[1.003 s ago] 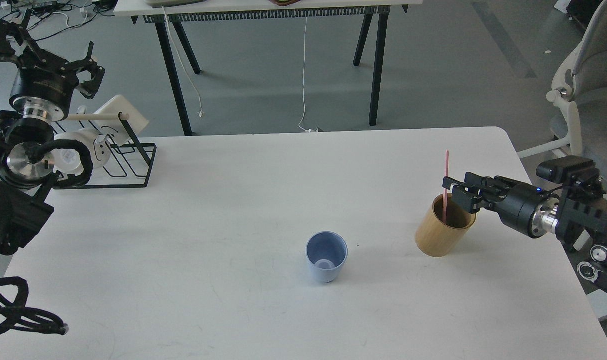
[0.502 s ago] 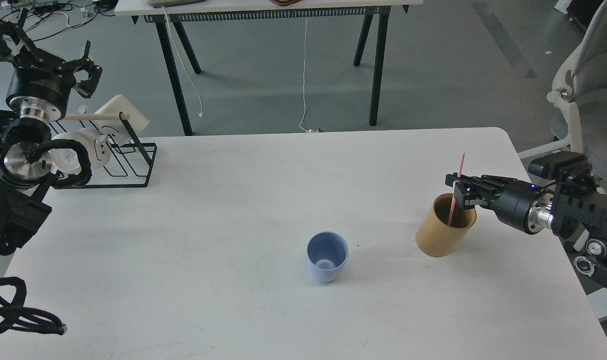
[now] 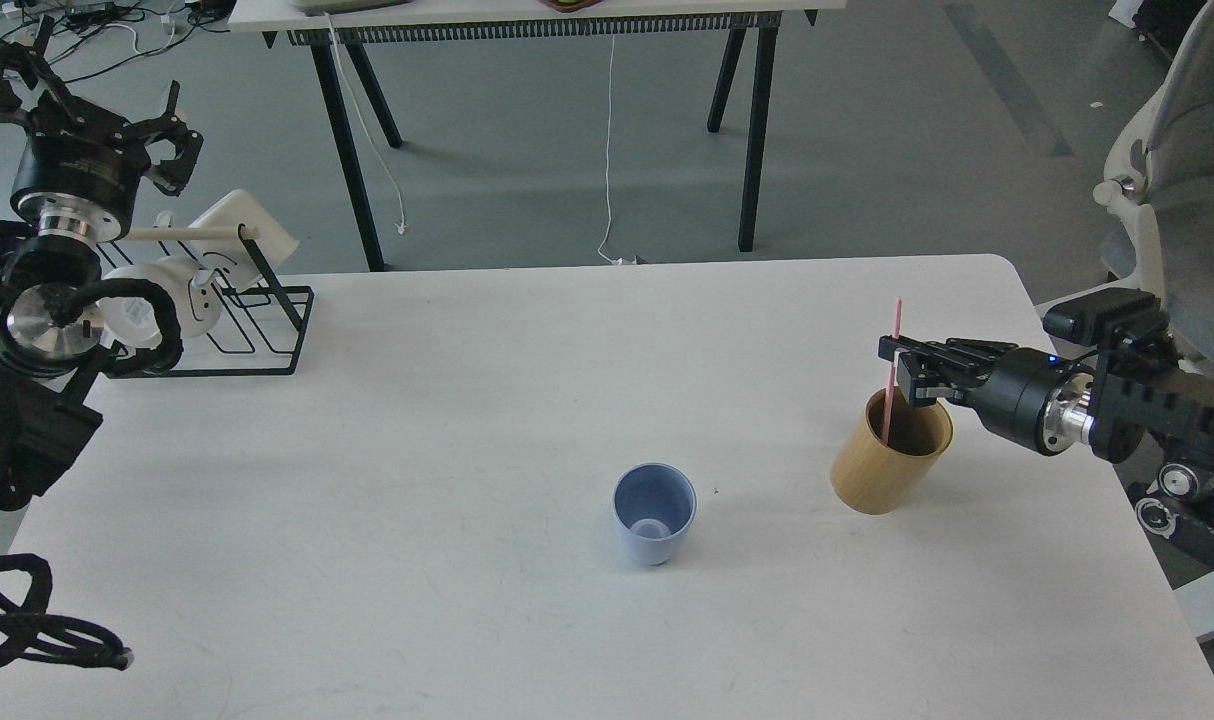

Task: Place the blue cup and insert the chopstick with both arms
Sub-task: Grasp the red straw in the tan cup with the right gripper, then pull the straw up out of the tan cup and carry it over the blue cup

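The left claw is raised off the far left of the counter, its fingers spread wide around nothing. The blue cup stands upright near the counter's middle, well apart from both claws. At right, the right claw pinches the chopstick, whose lower end sits inside the tan holder.

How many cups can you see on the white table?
2 sure ones: the blue cup stands near the middle, and a tan wooden cup stands to its right, holding the pink chopstick. White mugs may sit in the rack, far left.
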`<state>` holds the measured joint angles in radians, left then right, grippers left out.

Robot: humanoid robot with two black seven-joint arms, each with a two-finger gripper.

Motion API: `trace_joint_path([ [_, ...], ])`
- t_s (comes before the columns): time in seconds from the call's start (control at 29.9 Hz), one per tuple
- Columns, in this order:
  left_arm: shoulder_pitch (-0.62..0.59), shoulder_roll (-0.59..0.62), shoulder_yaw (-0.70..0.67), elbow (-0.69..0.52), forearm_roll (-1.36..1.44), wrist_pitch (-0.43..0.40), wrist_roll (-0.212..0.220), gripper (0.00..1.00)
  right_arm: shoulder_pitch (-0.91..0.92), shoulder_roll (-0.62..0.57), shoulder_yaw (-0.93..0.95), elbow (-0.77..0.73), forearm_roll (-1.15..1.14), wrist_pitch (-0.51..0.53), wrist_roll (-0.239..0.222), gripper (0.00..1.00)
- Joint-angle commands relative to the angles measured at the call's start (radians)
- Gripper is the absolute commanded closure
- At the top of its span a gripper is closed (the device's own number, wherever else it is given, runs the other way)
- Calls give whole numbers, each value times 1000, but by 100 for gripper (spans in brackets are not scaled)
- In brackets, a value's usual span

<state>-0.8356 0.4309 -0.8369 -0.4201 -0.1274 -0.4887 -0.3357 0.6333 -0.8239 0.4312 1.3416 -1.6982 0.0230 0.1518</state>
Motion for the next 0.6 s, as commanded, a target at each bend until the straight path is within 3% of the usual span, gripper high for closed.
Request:
trace_joint_path([
  [0.0,0,0,-1,0,0,0,0,1,5,0,-2,8,3,0,0,99],
  [0.17,0,0,1,0,0,0,0,1,6,-56,0,76,8,0,0,99],
  [0.43,1,15,1,0,-1,0,0,1,110,-291,44,257,29,0,0,99],
  [0.57,0,17,-1,1,-1,0,0,1,202,-298,90,260,106,0,-4,99],
])
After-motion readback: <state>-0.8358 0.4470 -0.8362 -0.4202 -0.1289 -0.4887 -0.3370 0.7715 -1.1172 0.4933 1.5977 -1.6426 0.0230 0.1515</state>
